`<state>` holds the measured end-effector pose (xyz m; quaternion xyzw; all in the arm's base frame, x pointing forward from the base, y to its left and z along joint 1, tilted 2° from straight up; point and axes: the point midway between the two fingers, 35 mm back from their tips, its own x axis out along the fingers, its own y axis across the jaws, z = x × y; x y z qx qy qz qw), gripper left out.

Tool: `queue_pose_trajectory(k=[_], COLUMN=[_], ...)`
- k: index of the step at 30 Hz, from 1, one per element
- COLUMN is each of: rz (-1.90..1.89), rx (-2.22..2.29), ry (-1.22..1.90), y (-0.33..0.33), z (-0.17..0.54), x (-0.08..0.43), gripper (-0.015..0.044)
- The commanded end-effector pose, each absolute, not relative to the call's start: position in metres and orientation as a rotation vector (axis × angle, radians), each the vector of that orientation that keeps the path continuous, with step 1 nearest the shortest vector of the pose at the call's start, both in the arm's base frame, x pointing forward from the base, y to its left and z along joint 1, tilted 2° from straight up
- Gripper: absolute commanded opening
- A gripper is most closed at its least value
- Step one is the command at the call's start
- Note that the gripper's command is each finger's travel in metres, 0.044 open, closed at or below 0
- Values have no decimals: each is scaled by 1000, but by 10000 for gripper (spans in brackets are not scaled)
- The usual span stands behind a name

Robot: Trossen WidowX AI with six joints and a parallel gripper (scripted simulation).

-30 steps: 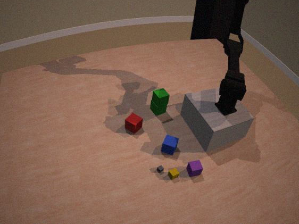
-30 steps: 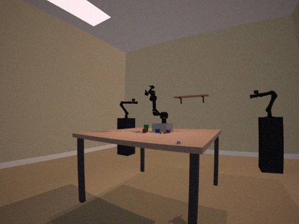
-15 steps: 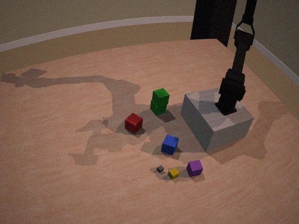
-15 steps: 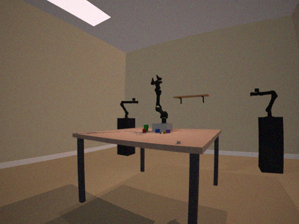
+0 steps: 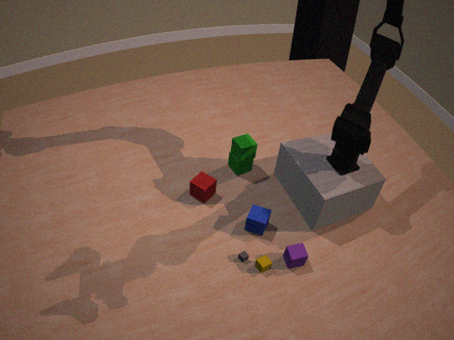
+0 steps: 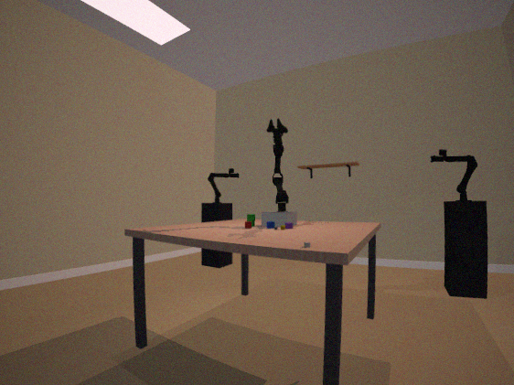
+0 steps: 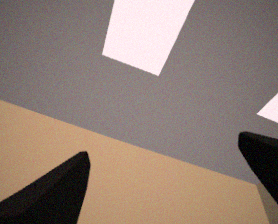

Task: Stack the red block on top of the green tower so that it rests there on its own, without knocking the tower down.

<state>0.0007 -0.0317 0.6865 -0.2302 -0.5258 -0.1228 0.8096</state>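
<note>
Red block (image 5: pixel 203 186) on table (image 5: pixel 101 227) beside green tower (image 5: pixel 242 153), gripper (image 6: pixel 277 125) raised overhead, jaws wide, holding nothing.

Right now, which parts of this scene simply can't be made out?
- Claw: cut off by the top view's upper edge; tiny in the exterior view.
- Table and blocks: absent from the wrist view, which faces the ceiling.
- Green tower: its far faces are hidden.
- Grey cube: too small for detail.

The arm (image 6: pixel 277 170) stands straight up from its grey base (image 6: pixel 279 218) on the worktop (image 6: pixel 320 240), gripper (image 6: pixel 277 124) spread wide overhead.
</note>
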Motion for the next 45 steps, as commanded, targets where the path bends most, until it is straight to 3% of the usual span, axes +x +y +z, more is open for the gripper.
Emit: queue_pose_trajectory(k=[1,14,27,36,45], rz=[-195,-65,41,130,230], rx=[-601,-840,-949,-919,-790], ry=[-969,-487,61,495,956], y=[6,51,22,-21,-72], z=[672,585,442,318,190], x=[65,231,353,394,384], gripper=[440,440,440,440,440])
